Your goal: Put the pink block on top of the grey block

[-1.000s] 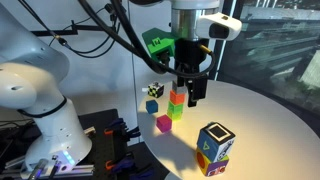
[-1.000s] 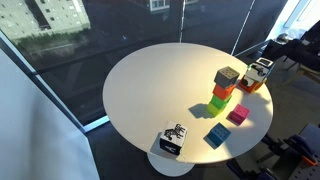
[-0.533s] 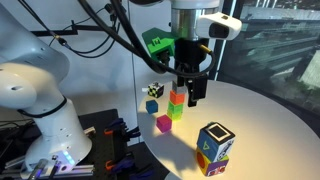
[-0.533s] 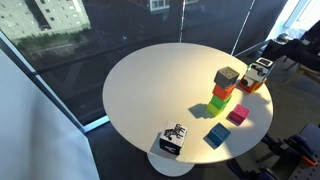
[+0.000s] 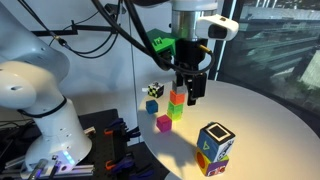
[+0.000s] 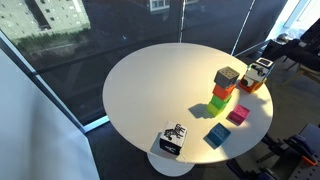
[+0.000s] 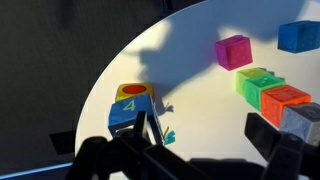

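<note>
The pink block (image 5: 164, 122) lies on the white round table (image 5: 255, 115), beside a stack of cubes: green (image 5: 176, 112) at the bottom, orange (image 5: 178, 98) above it. In an exterior view the grey block (image 6: 227, 76) tops that stack, with the pink block (image 6: 238, 115) next to its base. My gripper (image 5: 191, 92) hangs open and empty beside the top of the stack. In the wrist view the pink block (image 7: 234, 50) is upper right, the grey block (image 7: 306, 121) is at the right edge, and the open jaws (image 7: 205, 135) hold nothing.
A larger multicoloured cube (image 5: 213, 147) stands near the table edge, also in the wrist view (image 7: 130, 105). A black-and-white patterned cube (image 6: 172, 140) and a blue block (image 6: 216, 136) lie on the table. The robot's white base (image 5: 35, 95) stands beside it.
</note>
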`<action>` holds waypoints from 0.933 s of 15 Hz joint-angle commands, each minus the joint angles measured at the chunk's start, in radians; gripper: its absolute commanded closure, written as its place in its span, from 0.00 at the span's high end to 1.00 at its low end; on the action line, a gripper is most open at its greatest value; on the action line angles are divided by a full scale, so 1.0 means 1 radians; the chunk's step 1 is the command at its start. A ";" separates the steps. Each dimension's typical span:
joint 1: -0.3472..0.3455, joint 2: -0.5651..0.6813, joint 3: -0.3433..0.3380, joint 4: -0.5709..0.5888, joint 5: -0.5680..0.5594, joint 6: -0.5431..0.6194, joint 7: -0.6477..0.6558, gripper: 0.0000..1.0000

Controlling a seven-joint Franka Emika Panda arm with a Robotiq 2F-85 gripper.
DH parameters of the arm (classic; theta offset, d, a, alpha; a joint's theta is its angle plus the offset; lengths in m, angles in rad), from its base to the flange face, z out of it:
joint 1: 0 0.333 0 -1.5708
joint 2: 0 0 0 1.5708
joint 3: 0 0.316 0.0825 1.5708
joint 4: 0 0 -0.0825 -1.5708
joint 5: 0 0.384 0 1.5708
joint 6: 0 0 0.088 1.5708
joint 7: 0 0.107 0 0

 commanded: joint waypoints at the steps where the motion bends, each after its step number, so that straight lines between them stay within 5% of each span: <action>1: -0.006 0.002 0.038 -0.004 -0.002 0.006 0.010 1.00; 14: 0.017 0.018 0.162 -0.129 -0.112 0.017 0.025 1.00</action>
